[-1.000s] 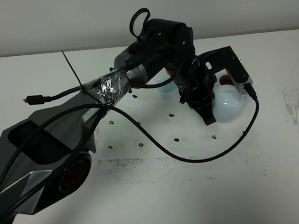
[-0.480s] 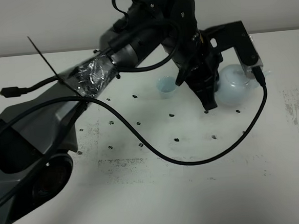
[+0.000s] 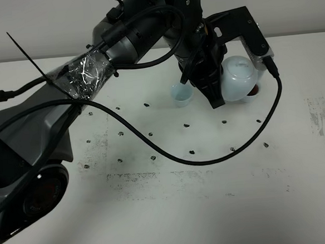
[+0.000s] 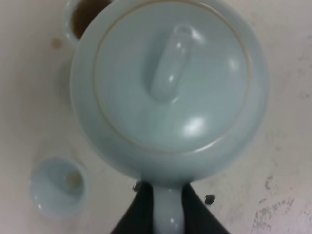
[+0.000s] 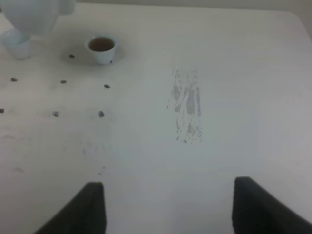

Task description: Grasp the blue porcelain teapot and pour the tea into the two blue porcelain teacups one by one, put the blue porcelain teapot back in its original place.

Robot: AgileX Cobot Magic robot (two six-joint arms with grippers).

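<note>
Over the table (image 3: 158, 223), left jaws grip the glossy pale-blue teapot (image 4: 170, 87); right jaws apart.

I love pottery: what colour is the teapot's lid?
Plain pale sky-blue; the lid shows best in the left wrist view.

The teapot (image 3: 236, 79) clamped in my left fingers (image 4: 140, 217) crowds the gap between the empty cup (image 3: 181, 94) and the full cup (image 5: 101, 48), half covering the full one. My left arm (image 3: 92, 76) and its black cable (image 3: 193, 163) bar the left and middle of the worktop (image 3: 302, 201). Ahead of my spread right fingers (image 5: 92, 209), the worktop runs bare up to the full cup.
</note>
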